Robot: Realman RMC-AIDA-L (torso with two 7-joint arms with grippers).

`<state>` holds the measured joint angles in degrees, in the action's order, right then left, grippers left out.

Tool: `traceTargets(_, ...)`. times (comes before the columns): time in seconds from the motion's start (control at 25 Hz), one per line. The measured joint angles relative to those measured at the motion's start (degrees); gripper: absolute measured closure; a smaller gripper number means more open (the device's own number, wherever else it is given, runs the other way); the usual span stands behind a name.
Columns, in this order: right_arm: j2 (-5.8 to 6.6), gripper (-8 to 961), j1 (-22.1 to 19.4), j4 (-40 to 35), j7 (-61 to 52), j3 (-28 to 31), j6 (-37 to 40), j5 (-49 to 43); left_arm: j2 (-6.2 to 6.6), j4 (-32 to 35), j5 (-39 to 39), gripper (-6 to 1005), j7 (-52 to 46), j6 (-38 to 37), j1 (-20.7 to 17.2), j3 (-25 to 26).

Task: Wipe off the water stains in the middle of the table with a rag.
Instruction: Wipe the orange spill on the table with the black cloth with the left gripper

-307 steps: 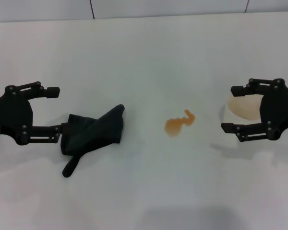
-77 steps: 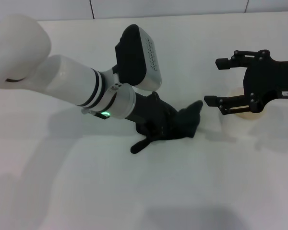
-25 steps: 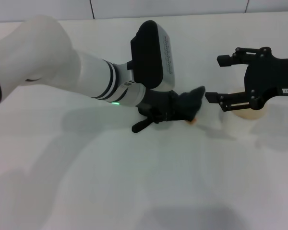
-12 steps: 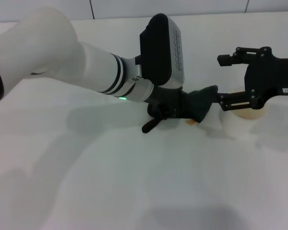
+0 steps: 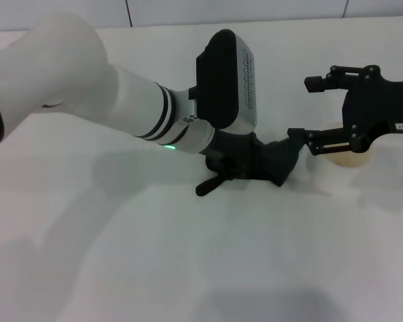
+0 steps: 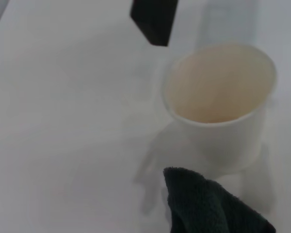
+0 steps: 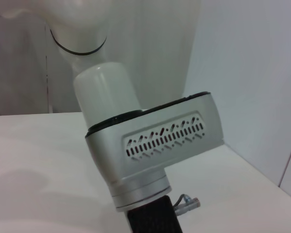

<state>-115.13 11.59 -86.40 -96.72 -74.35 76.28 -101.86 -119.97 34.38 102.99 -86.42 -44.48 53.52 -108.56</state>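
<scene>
Rag (image 5: 272, 161) clamped in left gripper (image 5: 245, 161) jaws on table (image 5: 188, 255); right gripper (image 5: 309, 114) jaws apart.

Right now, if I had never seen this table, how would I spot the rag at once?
Start at the wide white table and follow the big white left arm down to its claw near the middle. The rag is the dark, soft, folded cloth bunched there, with a narrow tail trailing out. Unlike the hard black right claw and the pale paper cup beside it, it is limp fabric.
</scene>
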Motion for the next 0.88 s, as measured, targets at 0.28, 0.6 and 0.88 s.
traceTargets(0.28, 0.0, 112, -0.27, -0.06, 0.04, 0.41, 0.0, 0.08, 0.26, 1.9, 0.89, 914, -0.75, -2.26, -0.05, 0.41)
traceTargets(0.6, 0.0, 111, -0.24, -0.08, 0.22, 0.63, 0.02, 0.08, 0.44, 2.23, 6.93, 913, -3.15, -0.7, -0.71, 4.59)
traceTargets(0.88, 0.0, 111, -0.18, 0.04, 0.38, 0.6, 0.0, 0.15, 0.44, 3.57, 10.24, 913, -3.17, 0.13, -1.56, 9.23)
